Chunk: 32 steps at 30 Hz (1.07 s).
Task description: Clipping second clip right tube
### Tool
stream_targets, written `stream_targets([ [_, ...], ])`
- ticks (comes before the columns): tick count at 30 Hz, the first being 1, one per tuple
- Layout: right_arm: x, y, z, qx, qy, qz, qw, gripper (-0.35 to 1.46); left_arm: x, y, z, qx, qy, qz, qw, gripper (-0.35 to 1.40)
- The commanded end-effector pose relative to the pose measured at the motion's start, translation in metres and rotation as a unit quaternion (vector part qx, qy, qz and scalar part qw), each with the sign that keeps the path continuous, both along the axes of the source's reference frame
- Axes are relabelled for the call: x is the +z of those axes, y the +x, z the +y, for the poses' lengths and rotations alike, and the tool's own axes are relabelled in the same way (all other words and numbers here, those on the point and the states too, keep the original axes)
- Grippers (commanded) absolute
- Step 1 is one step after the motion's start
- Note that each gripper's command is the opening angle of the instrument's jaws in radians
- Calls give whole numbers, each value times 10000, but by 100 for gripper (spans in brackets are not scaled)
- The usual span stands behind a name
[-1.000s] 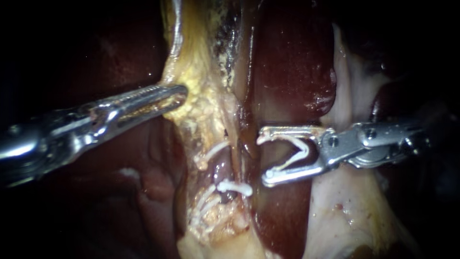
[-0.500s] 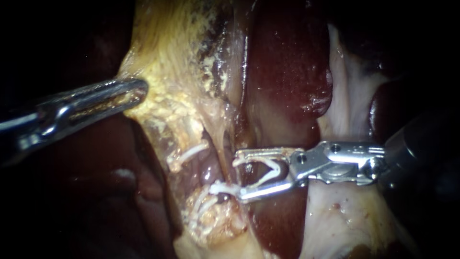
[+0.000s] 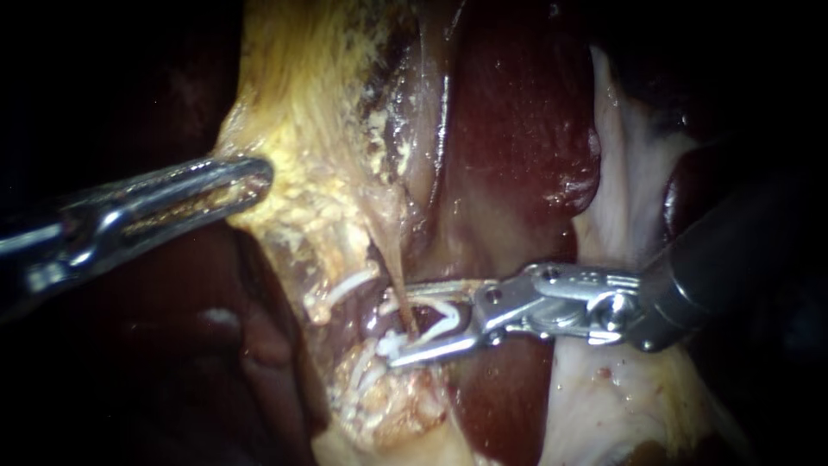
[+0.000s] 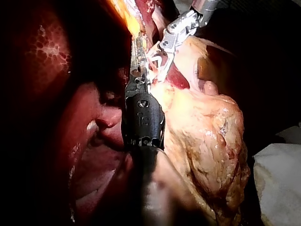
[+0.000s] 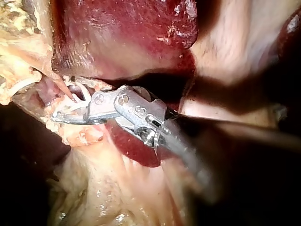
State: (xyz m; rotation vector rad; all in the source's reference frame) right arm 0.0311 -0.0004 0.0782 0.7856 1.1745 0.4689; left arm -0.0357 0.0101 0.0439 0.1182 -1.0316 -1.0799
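Your right instrument has travelled in from over the liver, where it hung a second ago, and its tips now reach the tube. In the same second your left instrument has drawn the yellow fat outward, so the tissue around the tubes lies stretched wider and flatter than before. By my judgement the approach is nearly done and only the squeeze is left. The right jaws stand apart, each seated against one leg of the open white clip they carry, which has not been pressed closed. The left jaws are pressed together on the edge of the fat. The tube is a short, glossy, reddish cord at the mouth of the right jaws. A thin tan strand runs taut across it, and I cannot tell whether the tips pass the tube's far side. The lower jaw lies just beside a placed clip, white and stiff, so keep the new one clear of it. The fat is crumbly and granular, the liver smooth, wet and dark, and the jaws are bright slotted metal.
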Motion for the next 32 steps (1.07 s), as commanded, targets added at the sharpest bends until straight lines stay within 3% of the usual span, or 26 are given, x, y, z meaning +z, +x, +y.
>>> stream_targets([
  [1, 0, 1, 0, 7, 14, -4, 10000, 54, 0, 0, 0, 9, 2, -7, 10000, -35],
  [6, -1, -2, 0, 35, 186, -45, 9998, 48, -1, 0, -1, 9, 2, -7, 10000, -35],
  [9, -2, -6, 1, 12, 297, -133, 9995, 32, -1, 0, -1, 9, 2, -7, 10000, -35],
  [12, -5, -12, 4, 19, 351, -318, 9989, -27, -1, 0, -1, 9, 2, -7, 10000, -35],
  [13, -6, -14, 6, 57, 405, -346, 9986, -35, -1, 0, -1, 9, 2, -7, 10000, -35],
  [18, -7, -19, 11, 130, 453, -410, 9980, -35, -1, 0, -1, 9, 1, -7, 10000, -35],
  [24, -3, -19, 6, 98, 501, -538, 9972, -35, 0, 0, -1, 9, 1, -7, 10000, -35],
  [32, -1, -17, 4, 34, 539, -527, 9971, -35, 0, 0, -1, 9, 1, -7, 10000, -35],
])
